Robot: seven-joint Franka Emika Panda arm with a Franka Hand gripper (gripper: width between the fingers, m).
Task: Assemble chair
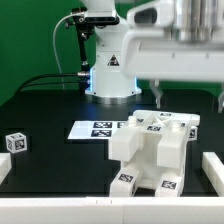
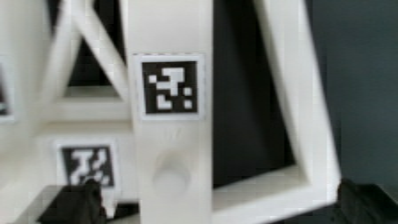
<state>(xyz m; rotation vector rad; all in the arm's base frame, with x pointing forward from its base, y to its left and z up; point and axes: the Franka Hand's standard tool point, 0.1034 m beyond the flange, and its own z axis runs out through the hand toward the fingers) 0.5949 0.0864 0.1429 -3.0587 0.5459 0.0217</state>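
Pincer (image 2: 217,203) spread wide, empty, over the half-built chair (image 1: 150,150) — a skewed descent could clip a post (loose cube (image 1: 14,142) sits at nine o'clock) and shove it.

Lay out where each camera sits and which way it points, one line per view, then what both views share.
Exterior view: off the arm, across the black table from the robot base, looking slightly down at the chair and marker board; base, arm and blurred gripper show.
Wrist view: on the wrist, close against the chair's tagged post; only dark fingertips show.
Shared: the chair and the gripper.
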